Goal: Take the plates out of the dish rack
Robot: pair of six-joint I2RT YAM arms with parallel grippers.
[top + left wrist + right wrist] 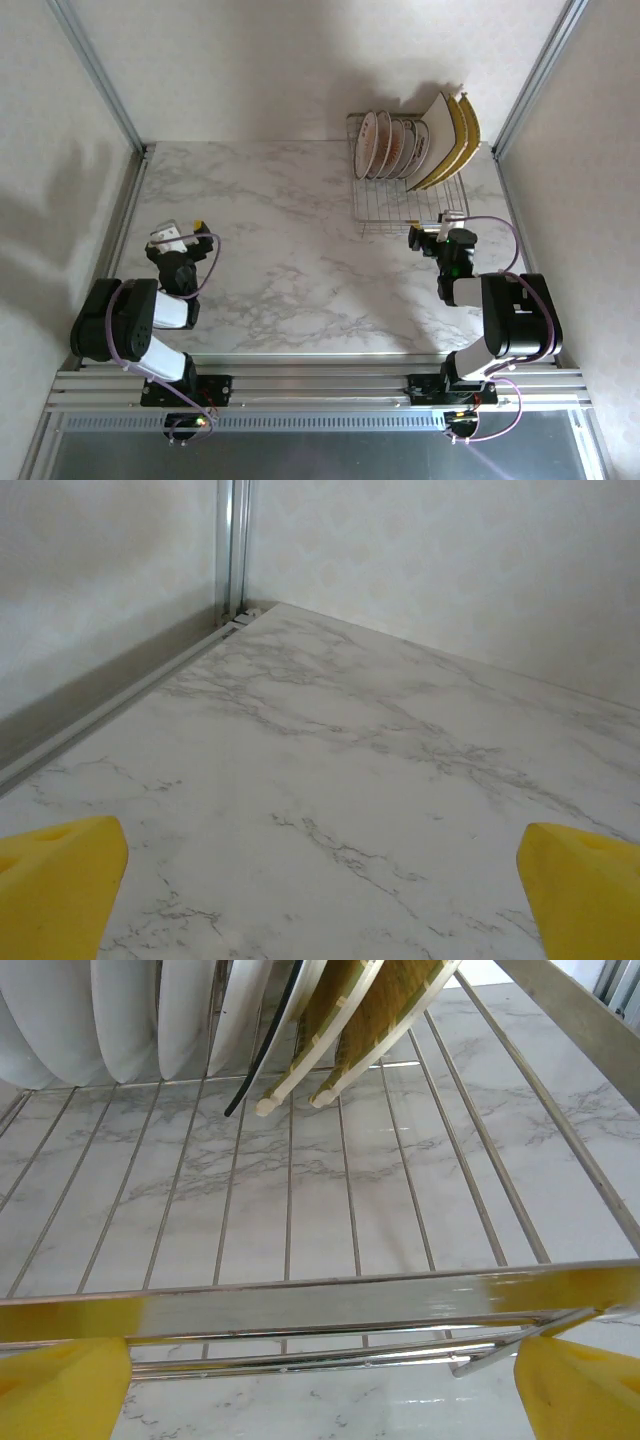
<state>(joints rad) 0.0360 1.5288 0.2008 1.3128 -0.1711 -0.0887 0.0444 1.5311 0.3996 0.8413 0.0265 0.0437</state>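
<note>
The silver wire dish rack (400, 208) stands at the table's back right. Several small round white plates (388, 145) stand upright in its left half, and larger square plates (450, 135), one white and others yellow woven, lean in its right half. My right gripper (438, 228) is open just before the rack's near edge. In the right wrist view its yellow fingers (60, 1390) flank the rack's front rail (320, 1300), with the round plates (130, 1010) and yellow square plates (385, 1000) beyond. My left gripper (180, 233) is open at the left, its fingers (55, 880) over bare marble.
The marble table (280, 230) is walled on three sides, with metal frame posts at the back left (100, 70) and back right (540, 70). A metal rail (130, 215) runs along the left edge. The arms' base rail (320, 380) bounds the near edge.
</note>
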